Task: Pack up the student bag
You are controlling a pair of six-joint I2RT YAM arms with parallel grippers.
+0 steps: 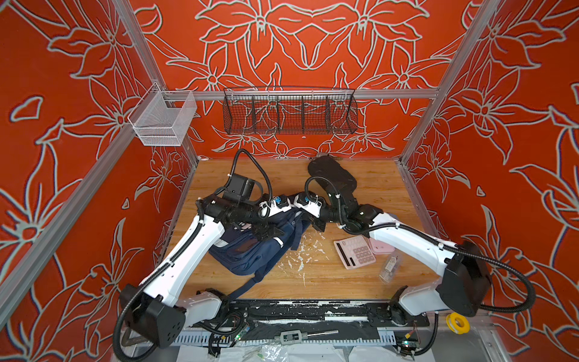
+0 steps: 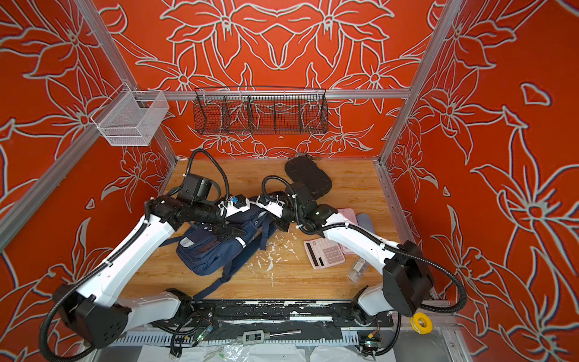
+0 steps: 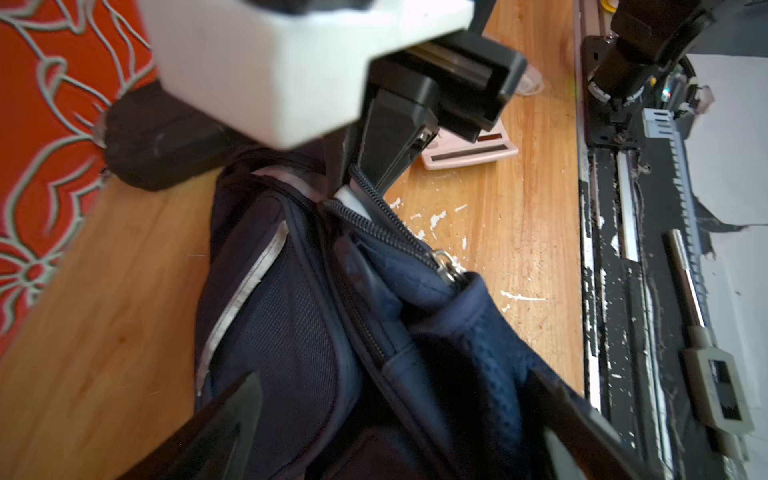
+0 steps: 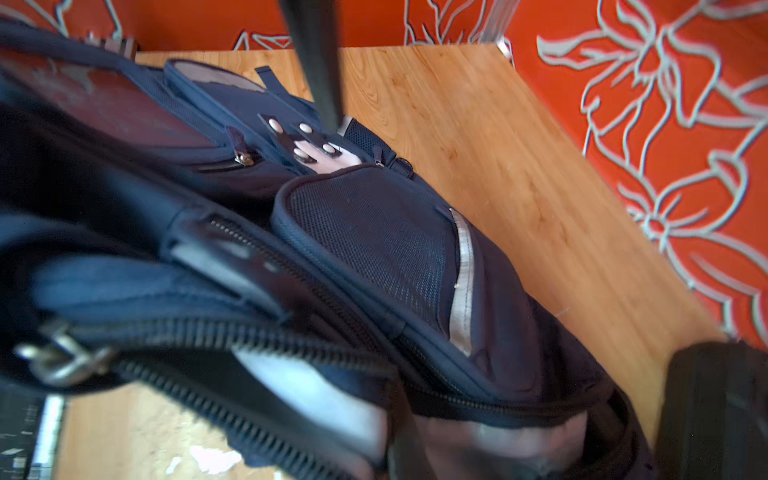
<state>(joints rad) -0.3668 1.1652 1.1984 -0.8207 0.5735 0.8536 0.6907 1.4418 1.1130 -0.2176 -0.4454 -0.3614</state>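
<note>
Navy student bag (image 1: 250, 254) beneath released left claw (image 3: 395, 376), right claw (image 3: 365, 176) clenched on its zipper edge

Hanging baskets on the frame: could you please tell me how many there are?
2. The white mesh basket hangs at the back left corner; the black wire basket hangs midway along the back rail. None looks hidden.

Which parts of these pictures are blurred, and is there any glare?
Right wrist view: the student bag is blurred near the lens, around its zipper pull; its reflective stripe is sharper. Left wrist view: the fingers of the left gripper look soft. Both top views: sharp, no strong glare.
</note>
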